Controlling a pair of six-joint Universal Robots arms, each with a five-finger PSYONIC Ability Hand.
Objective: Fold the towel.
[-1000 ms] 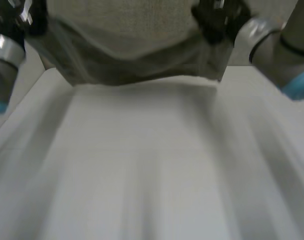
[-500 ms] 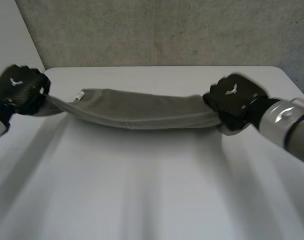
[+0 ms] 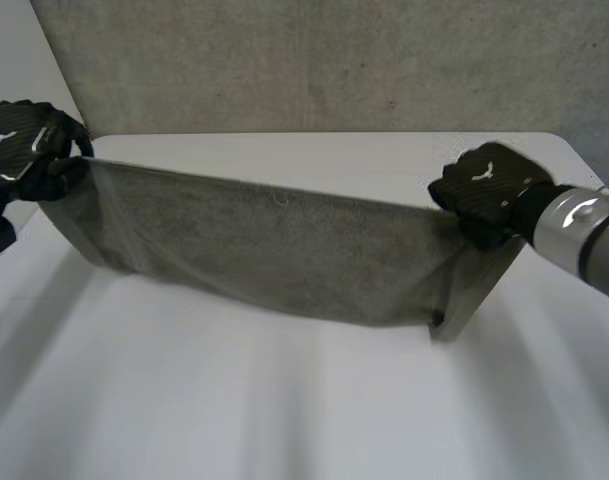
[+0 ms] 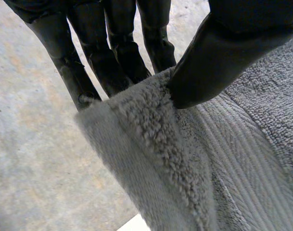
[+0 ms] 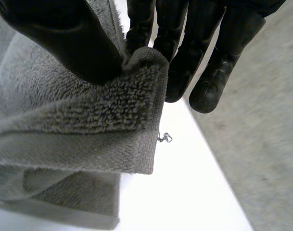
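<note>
A grey towel (image 3: 274,250) hangs stretched between both hands above the white table (image 3: 314,400), its lower edge near the tabletop. My left hand (image 3: 29,150) pinches the towel's left top corner; in the left wrist view the thumb (image 4: 223,53) presses the towel (image 4: 194,159) against the fingers (image 4: 112,57). My right hand (image 3: 484,190) holds the right top corner; in the right wrist view its thumb (image 5: 59,38) clamps the folded towel (image 5: 79,125) against the fingers (image 5: 194,57). The towel's right end hangs doubled below that hand.
A grey wall rises beyond the table's far edge. The table's far edge runs beyond my right hand, with the wall past it. Bare tabletop spreads in front of the towel.
The towel was held higher in a narrow band between the hands half a second ago. Both hands have come down and it now hangs spread as a broad sheet.
</note>
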